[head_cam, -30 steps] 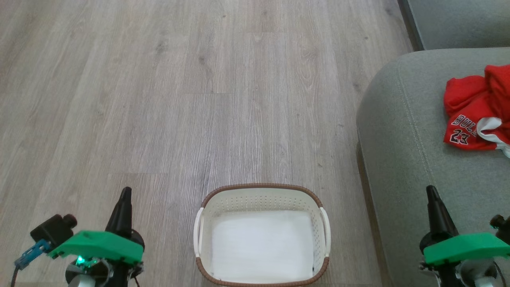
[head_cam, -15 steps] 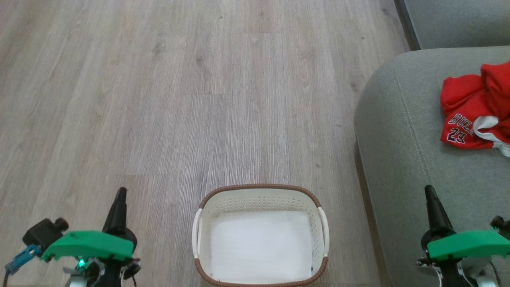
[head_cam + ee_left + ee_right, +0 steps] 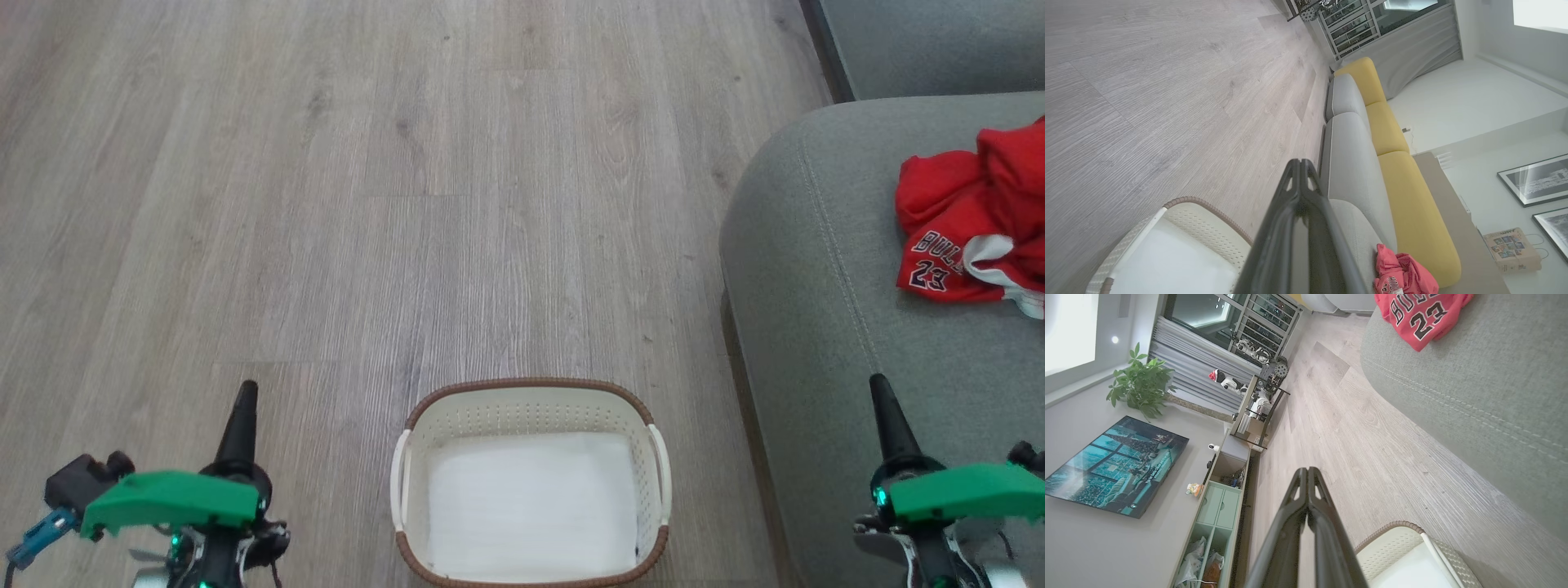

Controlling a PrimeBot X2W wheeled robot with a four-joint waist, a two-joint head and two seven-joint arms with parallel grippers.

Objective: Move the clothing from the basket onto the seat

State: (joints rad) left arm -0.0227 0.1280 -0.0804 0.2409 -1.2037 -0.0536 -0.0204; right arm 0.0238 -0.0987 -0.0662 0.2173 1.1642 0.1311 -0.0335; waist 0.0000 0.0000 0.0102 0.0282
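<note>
**Clothing lies right of my right pincer**

My left pincer (image 3: 247,390) and right pincer (image 3: 878,384) are both pressed together and hold nothing. The basket (image 3: 531,384) sits between them, with a white sheet (image 3: 531,498) inside. The clothing (image 3: 963,212) lies on the seat (image 3: 816,286), ahead-right of my right pincer, the nearer one. I judge the clothing is left to carry.

Your right gripper (image 3: 1307,473) has its fingers pressed together, empty, over wood floor (image 3: 1347,433), with the basket (image 3: 1392,548) low just right of them and the clothing (image 3: 1421,314) on the seat (image 3: 1486,400) up ahead-right, well apart.
</note>
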